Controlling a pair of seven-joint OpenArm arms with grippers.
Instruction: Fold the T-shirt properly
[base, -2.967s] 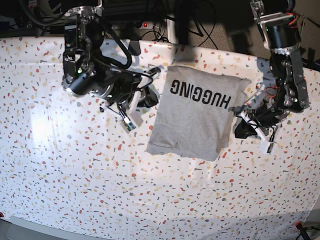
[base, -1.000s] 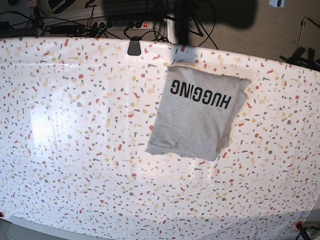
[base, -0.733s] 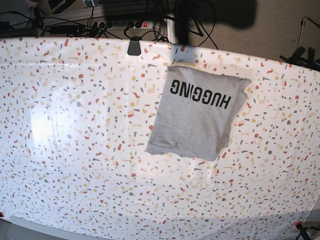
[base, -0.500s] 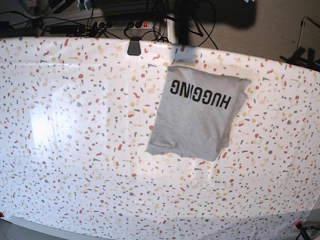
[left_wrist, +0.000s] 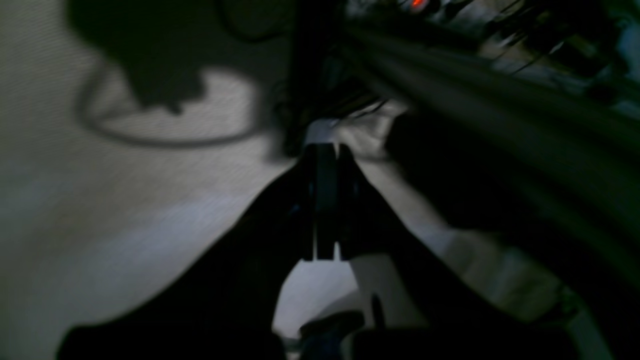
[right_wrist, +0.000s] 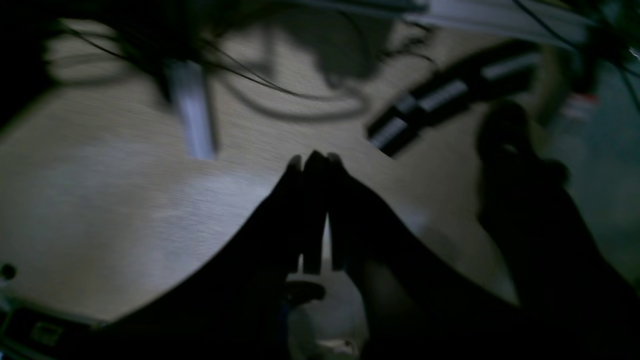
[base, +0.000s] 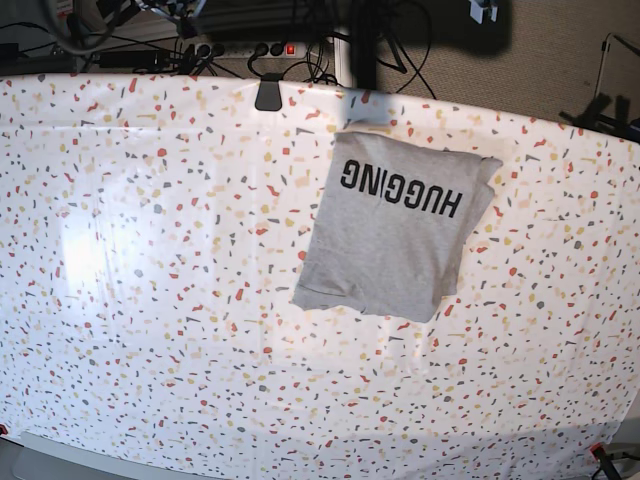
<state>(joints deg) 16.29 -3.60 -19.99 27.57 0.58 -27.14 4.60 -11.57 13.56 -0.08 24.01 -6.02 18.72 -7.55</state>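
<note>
Base view, from its left edge across: the table (base: 150, 300) is covered in a white cloth flecked with red, yellow and grey, and a bright patch of glare lies on its left side. Beyond the far edge run dark cables and a power strip (base: 245, 48) with a small red light. A black clip (base: 267, 97) sits on that far edge near the middle. Right of centre lies the T-shirt (base: 390, 235), heather grey, folded into a compact, roughly rectangular packet that sits slightly askew. The black word "HUGGING" runs along its far part, reading upside down from this side. Its near left corner shows a small rolled hem. Neither arm reaches over the table here.

Right wrist view is dark and blurred: the right gripper (right_wrist: 315, 162) has its jaws pressed together with nothing between them, pointing at a pale floor with cables and a dark strip.

Left wrist view is equally dim: the left gripper (left_wrist: 325, 150) also has its jaws closed and empty, above a pale surface with a looped cable and dark shadows.
</note>
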